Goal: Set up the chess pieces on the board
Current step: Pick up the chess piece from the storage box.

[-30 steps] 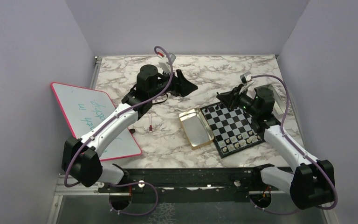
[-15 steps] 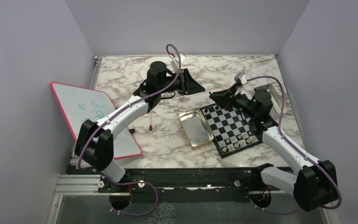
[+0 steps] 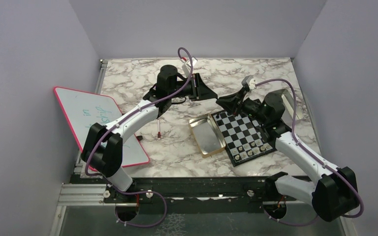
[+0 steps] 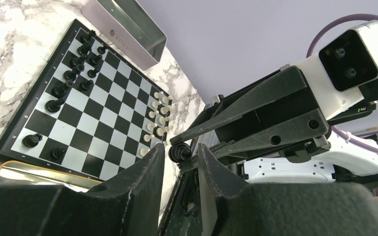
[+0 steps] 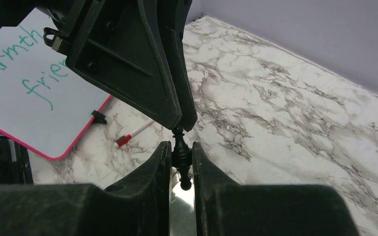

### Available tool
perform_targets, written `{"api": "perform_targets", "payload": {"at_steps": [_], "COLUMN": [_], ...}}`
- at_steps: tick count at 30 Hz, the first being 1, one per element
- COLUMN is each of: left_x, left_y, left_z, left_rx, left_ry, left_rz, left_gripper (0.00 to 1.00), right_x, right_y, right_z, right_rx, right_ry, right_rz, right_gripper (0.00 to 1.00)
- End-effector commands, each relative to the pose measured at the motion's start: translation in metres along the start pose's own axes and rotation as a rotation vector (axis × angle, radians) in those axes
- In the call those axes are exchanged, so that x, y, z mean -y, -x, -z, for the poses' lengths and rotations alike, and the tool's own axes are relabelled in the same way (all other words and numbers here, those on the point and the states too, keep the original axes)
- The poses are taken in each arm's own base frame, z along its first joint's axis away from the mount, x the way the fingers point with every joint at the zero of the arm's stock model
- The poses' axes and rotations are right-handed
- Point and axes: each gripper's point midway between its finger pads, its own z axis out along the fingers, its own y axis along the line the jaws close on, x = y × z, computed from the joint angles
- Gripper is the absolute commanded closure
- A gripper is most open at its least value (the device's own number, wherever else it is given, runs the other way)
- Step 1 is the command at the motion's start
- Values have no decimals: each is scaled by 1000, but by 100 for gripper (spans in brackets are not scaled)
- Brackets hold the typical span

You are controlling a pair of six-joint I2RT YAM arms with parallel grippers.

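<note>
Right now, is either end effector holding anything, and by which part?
The right end effector grips a black chess piece around its middle, both ends sticking out. The left end effector flanks it with gaps showing, not holding.

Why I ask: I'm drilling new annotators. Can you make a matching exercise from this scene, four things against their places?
Things:
1 black chess piece
2 gold tin
3 whiteboard
4 red-capped pen

Places:
A lying between whiteboard and tin
B far left, teal writing on it
C clamped in the right gripper
D alongside the left edge of the board

Pairs: 1-C, 2-D, 3-B, 4-A.
</note>
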Motion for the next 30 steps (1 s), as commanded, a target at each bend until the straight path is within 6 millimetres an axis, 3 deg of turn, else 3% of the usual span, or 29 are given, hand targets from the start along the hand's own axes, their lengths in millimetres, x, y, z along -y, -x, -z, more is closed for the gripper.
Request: {"api": "perform_targets", "payload": {"at_steps": [1, 7, 30], "left_x": [7, 7, -7], "left_y": [3, 1, 0], "left_z": [0, 0, -2], "left_rx": [-11, -19, -45], "left_ry": [-43, -50, 4], "left_rz": [-17, -27, -100], "left_gripper": [69, 75, 79], "right_x": [4, 4, 2], "right_y": [12, 6, 0], "right_z": [-5, -8, -16], "right_rx": [15, 5, -24], "right_ry": [-24, -25, -7], "right_rz": [27, 18, 3], "right_gripper": [86, 86, 86]}}
